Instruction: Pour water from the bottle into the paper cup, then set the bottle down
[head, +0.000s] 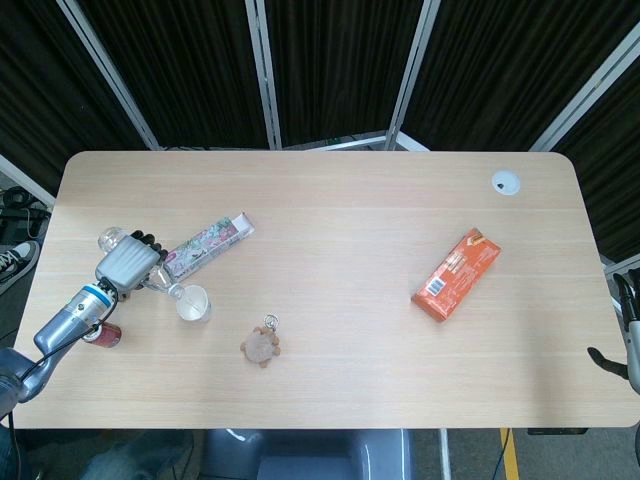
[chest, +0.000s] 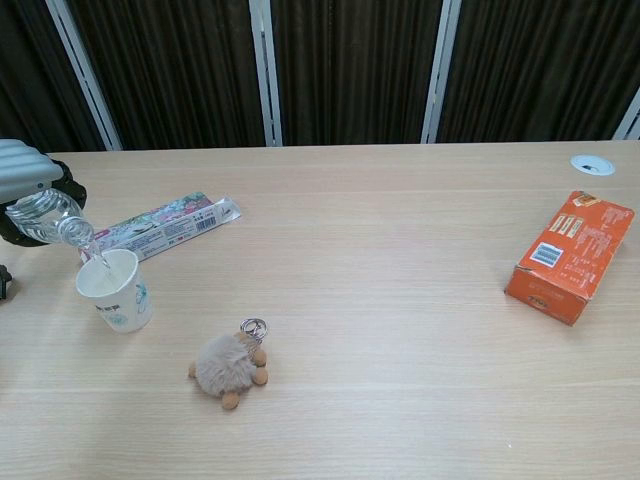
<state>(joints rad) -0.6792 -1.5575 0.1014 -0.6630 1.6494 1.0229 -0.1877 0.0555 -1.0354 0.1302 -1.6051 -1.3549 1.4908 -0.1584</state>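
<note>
My left hand (head: 125, 266) (chest: 25, 180) grips a clear plastic bottle (chest: 50, 218) (head: 160, 284) at the table's left side. The bottle is tipped, its open neck pointing down and to the right, just above the rim of the white paper cup (chest: 115, 289) (head: 193, 303). A thin stream of water runs from the neck into the cup. The cup stands upright on the table. At the right edge of the head view only a part of my right hand (head: 625, 335) shows, with its dark thumb and fingers.
A flat patterned box (chest: 160, 226) lies just behind the cup. A furry keychain toy (chest: 228, 367) sits in front of it. An orange carton (chest: 570, 254) lies at the right. A small red can (head: 103, 333) stands under my left forearm. A cable grommet (chest: 592, 164) marks the far right corner.
</note>
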